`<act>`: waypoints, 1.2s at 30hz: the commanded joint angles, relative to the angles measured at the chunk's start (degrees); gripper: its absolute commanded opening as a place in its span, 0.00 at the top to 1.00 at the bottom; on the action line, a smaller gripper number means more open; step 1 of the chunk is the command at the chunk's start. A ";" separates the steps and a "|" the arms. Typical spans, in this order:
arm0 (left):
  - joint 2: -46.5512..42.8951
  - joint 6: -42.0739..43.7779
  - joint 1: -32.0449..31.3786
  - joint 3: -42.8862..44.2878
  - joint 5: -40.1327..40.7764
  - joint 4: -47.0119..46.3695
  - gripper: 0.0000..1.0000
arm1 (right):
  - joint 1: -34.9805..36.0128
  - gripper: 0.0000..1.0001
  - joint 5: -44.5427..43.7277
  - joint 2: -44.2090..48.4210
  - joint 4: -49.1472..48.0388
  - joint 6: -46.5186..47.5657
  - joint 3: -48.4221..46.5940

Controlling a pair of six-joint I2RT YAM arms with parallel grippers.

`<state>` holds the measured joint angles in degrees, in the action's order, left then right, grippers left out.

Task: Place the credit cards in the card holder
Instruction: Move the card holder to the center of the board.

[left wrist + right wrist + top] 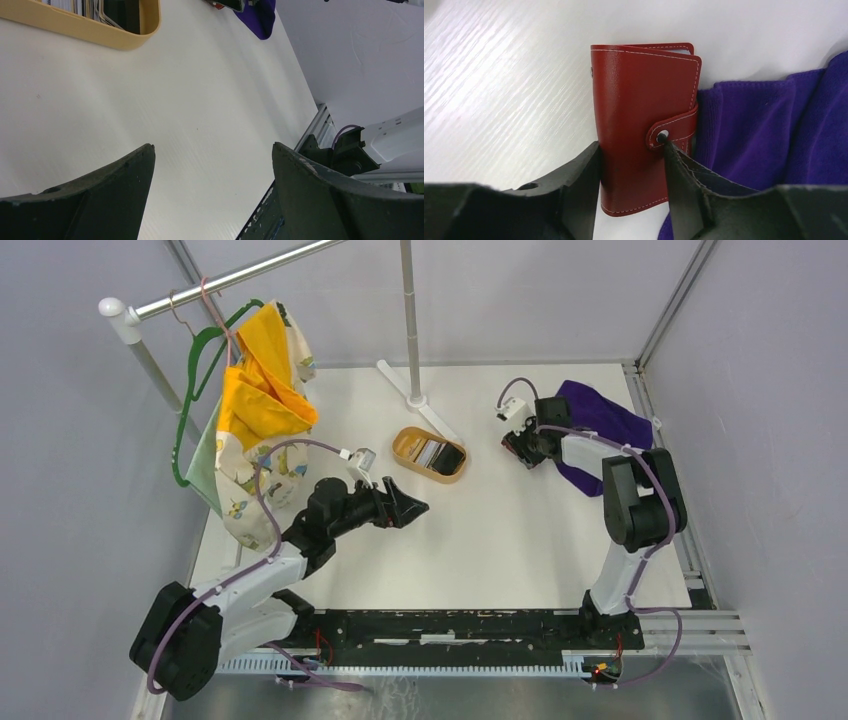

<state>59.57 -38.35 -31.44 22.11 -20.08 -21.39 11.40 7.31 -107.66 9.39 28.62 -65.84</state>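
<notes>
My right end effector straddles the red card holder, clamped or not I cannot tell; closing here could pinch the purple cloth beside it.

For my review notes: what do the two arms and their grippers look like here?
The left arm and right arm have white links between bulky black joints, with a lilac cable looping along each. A small white camera box sits at each wrist. The left gripper and right gripper have matte black, wedge-shaped fingers with scuffed, pale-worn edges.
</notes>
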 commanded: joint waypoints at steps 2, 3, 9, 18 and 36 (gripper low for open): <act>-3.13 -2.31 -1.69 -1.56 0.05 -5.39 0.09 | 0.82 0.55 5.03 4.31 6.66 0.66 7.65; -3.36 -2.46 -2.11 -1.96 0.24 -6.04 0.09 | 1.26 0.56 5.67 5.19 7.16 1.56 9.03; -4.80 -3.67 -5.63 -4.25 2.07 -8.51 0.09 | 8.38 0.56 11.40 17.42 9.47 6.56 21.03; -7.19 -7.62 -12.92 -11.11 10.77 -16.69 0.11 | 11.87 0.08 30.19 37.54 16.09 23.90 29.44; 16.34 -14.16 -24.30 -7.00 26.43 -25.44 0.33 | -4.83 0.33 36.49 21.82 8.53 -1.50 24.61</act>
<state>73.03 -50.00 -54.70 10.85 0.23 -43.00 6.90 41.36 -82.74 20.34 34.83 -40.14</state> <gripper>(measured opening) 0.665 0.679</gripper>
